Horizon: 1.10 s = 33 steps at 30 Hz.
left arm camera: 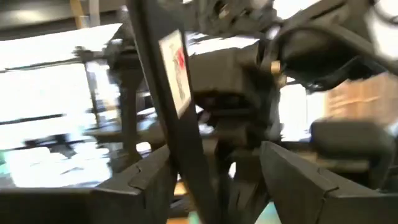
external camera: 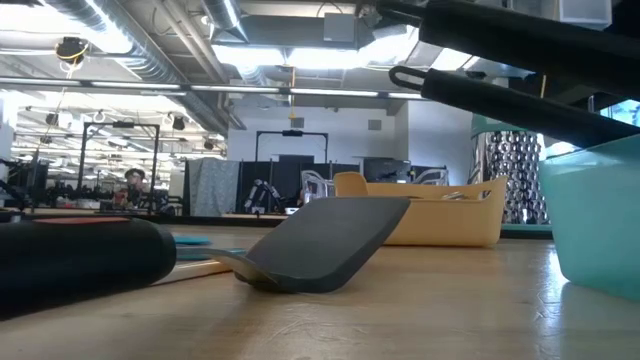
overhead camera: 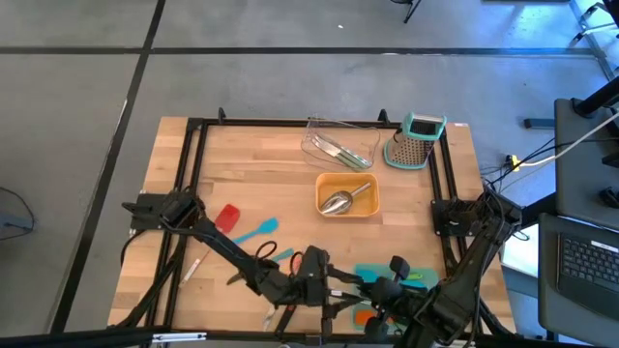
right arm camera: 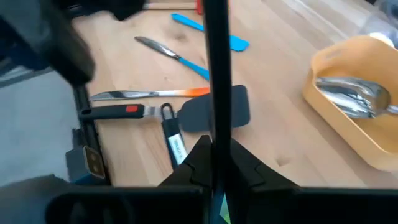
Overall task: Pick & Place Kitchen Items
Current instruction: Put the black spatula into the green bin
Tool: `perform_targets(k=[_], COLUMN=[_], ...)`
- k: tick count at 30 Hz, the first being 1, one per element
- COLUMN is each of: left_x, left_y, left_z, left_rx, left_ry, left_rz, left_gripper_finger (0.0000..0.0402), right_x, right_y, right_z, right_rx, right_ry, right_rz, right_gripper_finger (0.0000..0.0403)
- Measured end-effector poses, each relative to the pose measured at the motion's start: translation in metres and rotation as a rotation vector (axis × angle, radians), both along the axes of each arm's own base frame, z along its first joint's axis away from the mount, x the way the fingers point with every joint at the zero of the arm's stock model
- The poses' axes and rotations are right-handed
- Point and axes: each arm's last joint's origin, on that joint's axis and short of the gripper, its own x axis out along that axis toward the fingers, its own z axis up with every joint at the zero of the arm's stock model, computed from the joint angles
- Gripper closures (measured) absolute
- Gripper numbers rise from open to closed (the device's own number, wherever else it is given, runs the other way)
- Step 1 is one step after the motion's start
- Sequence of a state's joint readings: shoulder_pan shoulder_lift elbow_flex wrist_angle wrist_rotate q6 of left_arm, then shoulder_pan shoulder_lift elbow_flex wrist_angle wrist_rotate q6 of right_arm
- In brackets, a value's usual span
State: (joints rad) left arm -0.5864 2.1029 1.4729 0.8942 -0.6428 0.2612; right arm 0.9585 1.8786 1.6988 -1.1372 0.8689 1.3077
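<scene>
My right gripper (right arm camera: 214,163) is shut on the thin handle of a black utensil (right arm camera: 215,68), held above the table's near edge. My left gripper (left arm camera: 214,182) is open, and the same handle, which bears a white label (left arm camera: 177,71), passes between its fingers. In the high view the two grippers meet, left gripper (overhead camera: 338,288) and right gripper (overhead camera: 375,290), over the teal tray (overhead camera: 392,275). On the wood lie a black spatula (right arm camera: 214,113), two knives (right arm camera: 177,55) (right arm camera: 149,94), a teal spatula (overhead camera: 256,232) and a red tool (overhead camera: 227,217). My right gripper pinches the thin black handle (right arm camera: 215,134) between its two fingers, which slant down toward the table. The handle reaches out past the fingertips and hangs clear of the table. The black handles high up in the low view (external camera: 470,90) stick out of the teal tray.
An orange tray (overhead camera: 346,198) holding a steel scoop (overhead camera: 336,202) stands mid-table, with a clear tray (overhead camera: 338,145) and the steel grater (overhead camera: 416,142) behind it. A black frame (overhead camera: 193,155) runs around the table. Bare wood lies at the far left.
</scene>
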Motion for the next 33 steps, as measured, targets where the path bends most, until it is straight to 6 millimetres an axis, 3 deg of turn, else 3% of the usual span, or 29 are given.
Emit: perform_targets(k=[5, 10, 13, 18, 24, 33], left_x=[-0.017, -0.028, -0.029, -0.029, -0.029, -0.028], left_y=[-0.014, -0.016, -0.016, -0.016, -0.016, -0.015], left_z=[0.002, 0.004, 0.004, 0.004, 0.003, 0.003], left_rx=[0.095, 0.101, 0.113, 0.115, 0.112, 0.109], left_ry=[0.060, 0.124, 0.138, 0.140, 0.140, 0.139], left_rz=[0.287, 0.511, 0.535, 0.535, 0.536, 0.536], left_gripper_finger=[0.0172, 0.0179, 0.0182, 0.0179, 0.0178, 0.0178], right_x=[-0.006, -0.018, -0.027, -0.028, -0.024, -0.022], right_y=[-0.008, -0.021, -0.027, -0.022, -0.009, 0.009], right_z=[0.005, 0.002, 0.001, -0.004, -0.032, -0.069], right_rx=[0.035, 0.042, 0.070, 0.114, 0.054, -0.070], right_ry=[0.021, 0.153, 0.241, 0.357, 0.503, 0.509], right_rz=[-0.101, -0.231, -0.340, -0.335, -0.308, -0.303], right_gripper_finger=[0.0388, 0.0388, 0.0388, 0.0388, 0.0388, 0.0388])
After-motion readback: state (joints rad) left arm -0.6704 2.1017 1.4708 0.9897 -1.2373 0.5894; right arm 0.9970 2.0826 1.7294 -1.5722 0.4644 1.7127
